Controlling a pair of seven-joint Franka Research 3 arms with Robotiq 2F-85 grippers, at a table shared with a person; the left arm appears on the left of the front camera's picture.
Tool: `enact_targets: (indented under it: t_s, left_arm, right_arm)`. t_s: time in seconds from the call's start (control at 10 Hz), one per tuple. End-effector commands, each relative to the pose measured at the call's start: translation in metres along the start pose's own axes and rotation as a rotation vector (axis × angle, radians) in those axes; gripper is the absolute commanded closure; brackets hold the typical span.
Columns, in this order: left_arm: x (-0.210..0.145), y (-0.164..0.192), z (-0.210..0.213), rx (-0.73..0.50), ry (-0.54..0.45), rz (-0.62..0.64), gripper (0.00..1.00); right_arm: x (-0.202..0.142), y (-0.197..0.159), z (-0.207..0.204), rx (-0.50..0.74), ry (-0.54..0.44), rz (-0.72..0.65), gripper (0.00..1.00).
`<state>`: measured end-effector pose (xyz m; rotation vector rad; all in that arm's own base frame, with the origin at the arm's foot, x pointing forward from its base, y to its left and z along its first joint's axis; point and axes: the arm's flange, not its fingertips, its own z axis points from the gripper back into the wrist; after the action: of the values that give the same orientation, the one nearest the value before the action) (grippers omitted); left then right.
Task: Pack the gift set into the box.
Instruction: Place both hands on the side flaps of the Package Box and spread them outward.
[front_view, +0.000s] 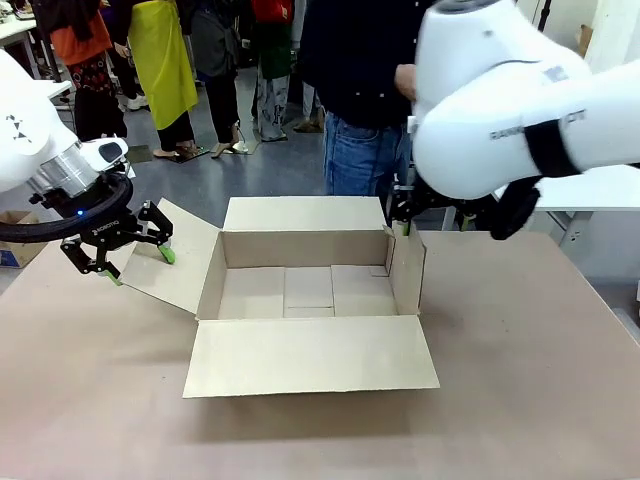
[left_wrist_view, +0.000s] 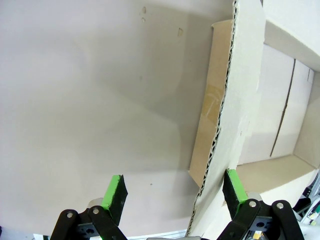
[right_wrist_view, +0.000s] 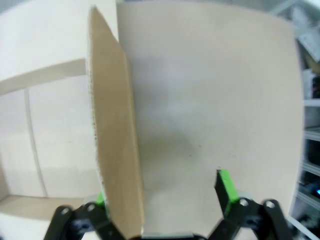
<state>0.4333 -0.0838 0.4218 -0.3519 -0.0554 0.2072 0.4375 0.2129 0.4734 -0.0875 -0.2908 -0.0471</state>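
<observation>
Mid-table (front_view: 520, 380), nearer the far edge: box (front_view: 300, 290), left and front flaps out. I see left gripper (front_view: 141, 266) spread wide astride left flap (front_view: 178, 262); right gripper (right_wrist_view: 161, 192) likewise astride right flap (front_view: 408, 272), neither clamping.

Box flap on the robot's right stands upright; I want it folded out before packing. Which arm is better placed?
Right: the right gripper, open, straddles that upright flap; the left gripper is across the box at the splayed flap.
</observation>
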Motion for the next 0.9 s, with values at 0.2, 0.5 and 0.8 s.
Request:
enact_targets:
  t_s: [0.2, 0.5, 0.8]
  left_arm:
    - [-0.001, 0.000, 0.001, 0.021, -0.008, 0.011, 0.00]
    - [-0.001, 0.000, 0.001, 0.021, -0.008, 0.011, 0.00]
    - [-0.001, 0.000, 0.001, 0.021, -0.008, 0.011, 0.00]
  right_arm:
    - [-0.016, -0.090, -0.031, 0.343, -0.011, 0.076, 0.00]
    - [-0.006, -0.068, -0.023, 0.222, -0.012, 0.048, 0.00]
    - [-0.006, -0.068, -0.023, 0.222, -0.012, 0.048, 0.00]
